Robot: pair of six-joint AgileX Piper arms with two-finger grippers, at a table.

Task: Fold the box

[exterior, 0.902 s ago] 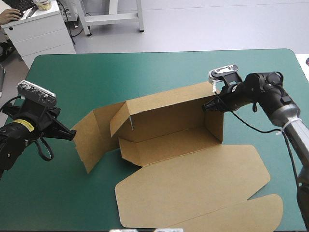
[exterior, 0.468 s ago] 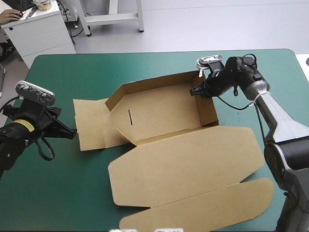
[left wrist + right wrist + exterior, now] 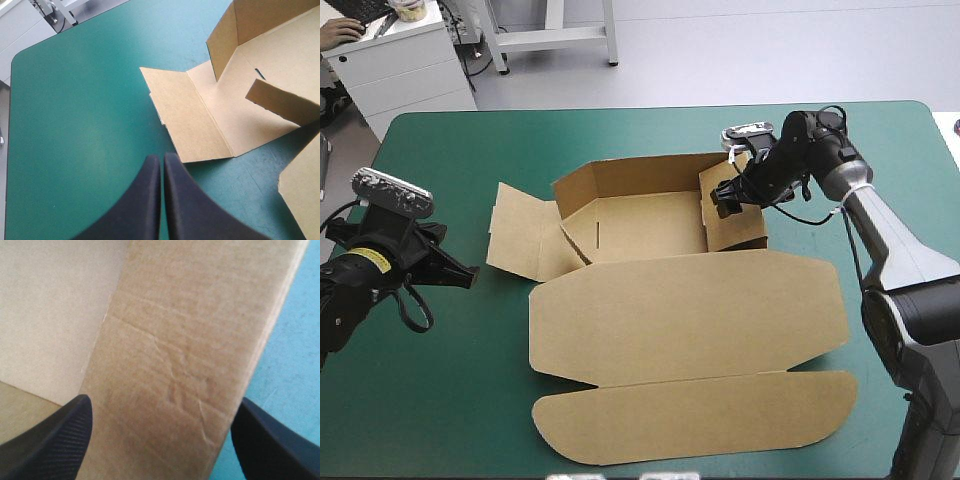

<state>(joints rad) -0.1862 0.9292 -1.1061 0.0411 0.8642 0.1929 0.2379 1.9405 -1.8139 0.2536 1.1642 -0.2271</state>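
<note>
No readable text in any view. Only candidate is the small yellow label (image 3: 371, 262) on the left arm (image 3: 345, 295), high view, print too small to make out. Box (image 3: 650, 215) board shows plain brown faces
</note>
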